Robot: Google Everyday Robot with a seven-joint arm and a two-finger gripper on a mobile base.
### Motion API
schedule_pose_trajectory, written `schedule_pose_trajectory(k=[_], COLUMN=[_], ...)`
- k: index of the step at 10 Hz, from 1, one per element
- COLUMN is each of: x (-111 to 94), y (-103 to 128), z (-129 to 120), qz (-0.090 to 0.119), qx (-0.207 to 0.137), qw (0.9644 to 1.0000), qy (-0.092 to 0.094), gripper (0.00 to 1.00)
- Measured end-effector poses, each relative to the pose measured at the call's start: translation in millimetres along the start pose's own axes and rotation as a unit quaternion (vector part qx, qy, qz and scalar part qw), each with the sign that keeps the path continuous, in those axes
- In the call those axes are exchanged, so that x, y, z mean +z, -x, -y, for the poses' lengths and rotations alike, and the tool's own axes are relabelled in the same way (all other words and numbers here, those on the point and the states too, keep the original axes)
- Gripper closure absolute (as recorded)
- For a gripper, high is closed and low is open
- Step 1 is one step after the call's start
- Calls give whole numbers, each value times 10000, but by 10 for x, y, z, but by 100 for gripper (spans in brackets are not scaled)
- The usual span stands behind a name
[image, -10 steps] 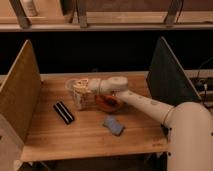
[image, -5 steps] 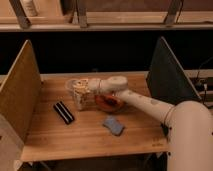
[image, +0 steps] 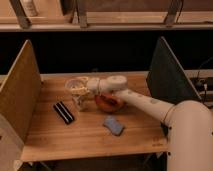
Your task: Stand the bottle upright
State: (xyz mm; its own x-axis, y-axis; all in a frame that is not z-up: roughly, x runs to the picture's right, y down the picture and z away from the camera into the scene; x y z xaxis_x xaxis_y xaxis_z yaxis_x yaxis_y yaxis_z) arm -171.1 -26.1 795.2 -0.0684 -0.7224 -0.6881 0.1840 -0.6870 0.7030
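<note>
My gripper (image: 83, 93) is at the end of the white arm, which reaches in from the lower right to the left-middle of the wooden table (image: 75, 140). The gripper is right against the clear plastic cup (image: 74, 84) and just above a small whitish bottle (image: 80, 102). The bottle shows below the gripper, roughly upright, with its base on or near the table. Its upper part is hidden by the gripper. I cannot tell whether the gripper touches it.
A black rectangular bar (image: 64, 112) lies to the left of the bottle. A reddish-orange bowl-like object (image: 109, 103) sits under the arm. A blue-grey pad (image: 114, 125) lies nearer the front. A tan panel (image: 20, 87) and a dark panel (image: 167, 75) wall the sides.
</note>
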Motion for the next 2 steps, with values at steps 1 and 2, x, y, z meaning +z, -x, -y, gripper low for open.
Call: schedule_pose_trajectory(k=[1,2], x=[6,7], y=[-7,-12], z=[5,4], qz=[-6,-11], qx=[10,17], qw=[10000,10000], qy=[-20,-23], gripper=[36,36])
